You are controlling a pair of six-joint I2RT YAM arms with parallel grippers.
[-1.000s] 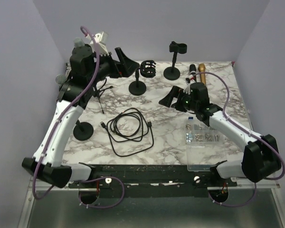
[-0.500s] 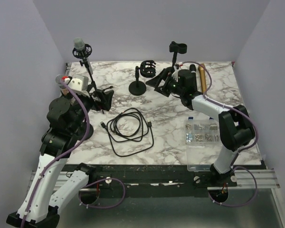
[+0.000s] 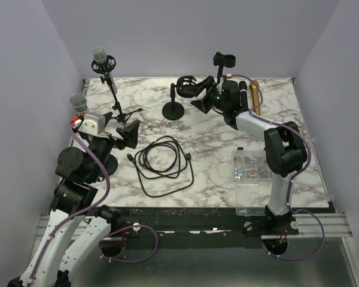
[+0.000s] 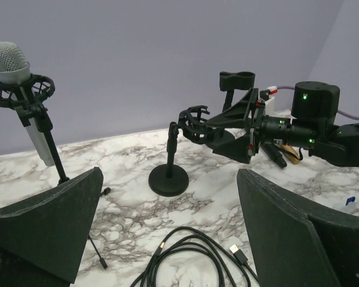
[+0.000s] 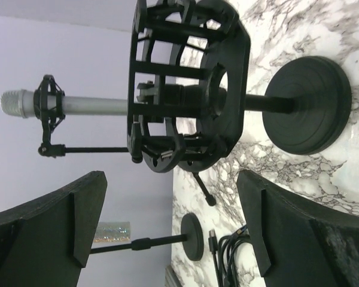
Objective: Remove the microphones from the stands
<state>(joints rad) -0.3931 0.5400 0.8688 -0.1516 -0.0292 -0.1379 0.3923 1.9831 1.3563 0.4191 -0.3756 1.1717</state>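
A silver microphone [image 3: 100, 58] sits in a black shock mount on a tripod stand at the back left; it also shows in the left wrist view [image 4: 9, 63] and the right wrist view [image 5: 66, 104]. A glitter-handled microphone [image 3: 78, 103] stands on a round-base stand at the left. My left gripper [image 3: 127, 133] is open and empty, high over the table and right of both stands [image 4: 167, 239]. My right gripper [image 3: 198, 95] is open and empty, right beside an empty shock-mount stand [image 3: 184, 85], whose cage fills the right wrist view [image 5: 185, 89].
A coiled black cable [image 3: 164, 161] lies mid-table. A clip stand [image 3: 223, 60] stands at the back. A gold microphone [image 3: 254, 98] and a black one [image 3: 242, 94] lie at the back right. A clear parts box [image 3: 254, 179] sits near the right front.
My left arm has pulled back from the tripod microphone to the near left, its gripper open. My right gripper has moved toward the back, up to the empty shock mount.
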